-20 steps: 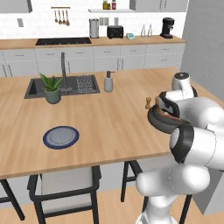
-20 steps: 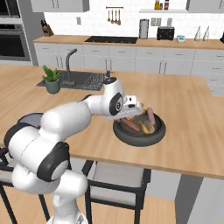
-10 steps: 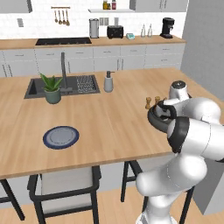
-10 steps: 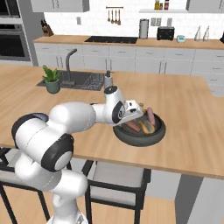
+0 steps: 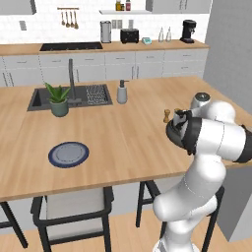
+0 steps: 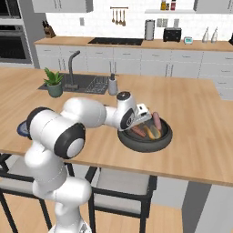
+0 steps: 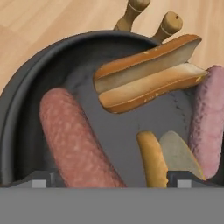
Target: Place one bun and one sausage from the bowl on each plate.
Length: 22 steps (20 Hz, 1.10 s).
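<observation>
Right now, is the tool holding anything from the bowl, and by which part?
Nothing is held. The open tool hovers over the wide dark grey-black bowl, its fingertips clear of the reddish-brown sausage.

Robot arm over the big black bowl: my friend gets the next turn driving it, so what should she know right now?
Gripper: open, holding nothing, low over the bowl.
Bowl: near the counter's front edge, holding two sausages and two split buns.
Blue-rimmed plate: away to the robot's left on the counter, bare. I can't make out the second plate.
Done: nothing plated.
Left: grab one item, carry it to a plate, repeat until each plate has a bun and a sausage.
</observation>
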### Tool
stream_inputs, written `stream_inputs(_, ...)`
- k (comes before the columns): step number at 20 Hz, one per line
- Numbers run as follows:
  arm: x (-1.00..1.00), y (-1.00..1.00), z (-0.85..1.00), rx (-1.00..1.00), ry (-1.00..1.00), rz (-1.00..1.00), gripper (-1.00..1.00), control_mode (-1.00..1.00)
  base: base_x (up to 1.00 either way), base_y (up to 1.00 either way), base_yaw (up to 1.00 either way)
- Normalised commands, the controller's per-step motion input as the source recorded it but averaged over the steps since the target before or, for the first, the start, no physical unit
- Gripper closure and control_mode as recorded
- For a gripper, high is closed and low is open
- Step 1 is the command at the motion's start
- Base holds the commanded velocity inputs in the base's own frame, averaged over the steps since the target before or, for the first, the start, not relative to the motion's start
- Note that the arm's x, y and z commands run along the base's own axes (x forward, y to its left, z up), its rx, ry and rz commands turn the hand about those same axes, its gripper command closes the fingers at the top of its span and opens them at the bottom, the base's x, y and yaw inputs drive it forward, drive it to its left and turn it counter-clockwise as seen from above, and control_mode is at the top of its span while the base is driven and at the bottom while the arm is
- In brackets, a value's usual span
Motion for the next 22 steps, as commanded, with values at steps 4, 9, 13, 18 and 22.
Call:
stream_inputs(4,0.23,0.0,-0.24,0.09,0.07,0.01,-1.0,-1.0,0.0,0.0,0.0)
stream_inputs(9,0.0,0.0,-0.26,0.07,0.05,0.0,-1.0,-1.0,0.0,0.0,0.0)
stream_inputs(13,0.0,0.03,-0.22,0.03,0.07,0.0,1.0,-1.0,0.0,0.0,0.0)
stream_inputs(18,-0.01,0.17,-0.03,0.0,0.01,0.0,1.0,-1.0,0.0,0.0,0.0)
stream_inputs(22,-0.37,0.22,0.42,0.0,0.0,-0.02,1.0,-1.0,0.0,0.0,0.0)
